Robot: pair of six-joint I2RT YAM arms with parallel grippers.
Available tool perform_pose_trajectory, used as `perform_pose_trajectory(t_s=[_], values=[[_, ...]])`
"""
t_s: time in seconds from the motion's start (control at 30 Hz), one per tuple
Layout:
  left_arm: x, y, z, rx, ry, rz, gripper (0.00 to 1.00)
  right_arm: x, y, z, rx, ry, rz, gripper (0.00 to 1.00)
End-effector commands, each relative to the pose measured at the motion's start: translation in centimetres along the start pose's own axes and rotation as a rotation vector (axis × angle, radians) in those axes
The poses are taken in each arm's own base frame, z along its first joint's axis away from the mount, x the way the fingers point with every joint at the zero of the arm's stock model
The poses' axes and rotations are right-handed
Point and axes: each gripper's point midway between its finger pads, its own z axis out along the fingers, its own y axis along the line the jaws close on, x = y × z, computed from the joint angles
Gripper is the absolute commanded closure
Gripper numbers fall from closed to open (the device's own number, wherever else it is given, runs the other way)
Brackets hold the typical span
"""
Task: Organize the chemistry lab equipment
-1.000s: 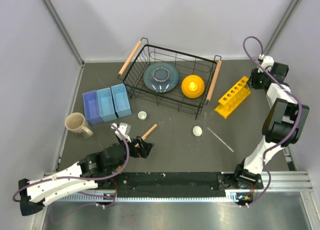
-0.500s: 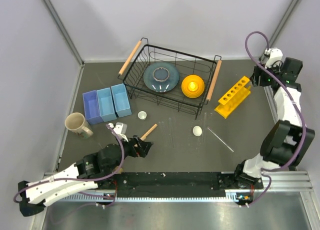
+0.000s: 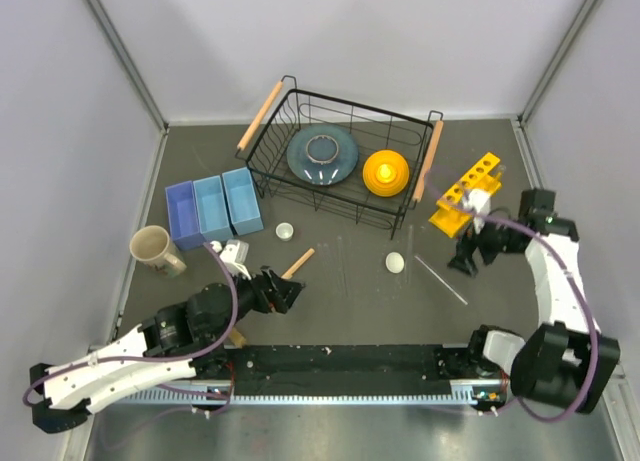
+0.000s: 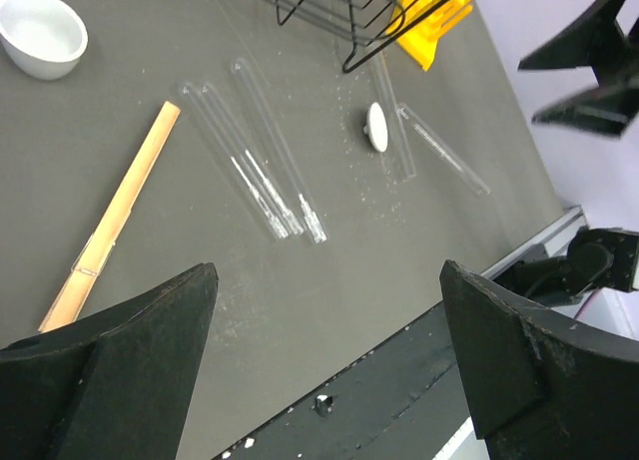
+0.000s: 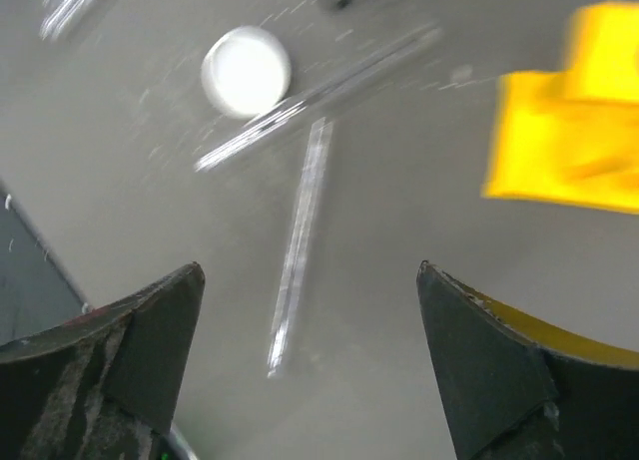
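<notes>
"Clear tubes (image 4: 240, 161) first: where do they lie?"

"Flat on the dark table (image 4: 300, 300), just ahead of the left gripper (image 4: 324, 270). A close pair lies side by side, slanting across the gap in front of the two fingers. None of them is touched."

"How do those jaws stand?"

"Spread wide, with nothing between them. The wooden stick (image 4: 115, 216) lies ahead of the left-hand finger, apart from the tubes. Beyond its far end sits a small white cup (image 4: 42, 31)."

"And out past the right-hand finger?"

"A white round piece (image 4: 377, 126) rests beside two more tubes (image 4: 439, 151), just below the corner of the black wire basket (image 4: 329, 6). The yellow rack (image 4: 434, 16) shows behind that corner."

"What about the right gripper (image 5: 310, 270)?"

"Its jaws are apart too and grip nothing. Its view is blurred, but a single tube (image 5: 305, 201) lies on the table in line with the gap, pointing away from the fingers. Farther ahead another tube crosses it at an angle, close to the white round piece. The yellow rack is ahead of the right-hand finger, off to that side."

"From above?"

"The right gripper hangs just on the near side of the rack, which stands beside the basket's wooden handle. A plate (image 3: 322, 153) and an orange bowl (image 3: 386, 171) sit inside the basket."
</notes>
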Motion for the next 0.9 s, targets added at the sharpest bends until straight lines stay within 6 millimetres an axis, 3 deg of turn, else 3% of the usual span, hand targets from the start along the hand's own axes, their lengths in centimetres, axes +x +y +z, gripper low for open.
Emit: perform_pose_trajectory(t_s=[0.0,0.03,0.13,0.4,0.57,0.87], values=[[-0.3,-1.0,-0.1,0.010,0.024,-0.018,0.01,3.9,5.6,0.5,-0.132,0.044,-0.349,0.04],[-0.2,-1.0,-0.1,0.009,0.029,-0.019,0.01,5.3,6.6,1.2,-0.167,0.052,-0.430,0.01],[0.0,-1.1,0.2,0.002,0.042,-0.022,0.01,6.4,6.7,2.2,-0.131,0.057,-0.500,0.01],[0.5,-1.1,0.4,-0.004,0.062,-0.041,0.01,9.3,4.7,4.4,-0.100,0.231,-0.419,0.03],[0.7,-1.0,0.4,-0.011,0.067,-0.045,0.01,9.9,2.6,5.6,-0.020,0.284,-0.411,0.06],[1.3,-0.6,0.6,-0.020,0.078,-0.048,0.01,10.6,2.0,7.2,-0.013,0.334,-0.395,0.20]])
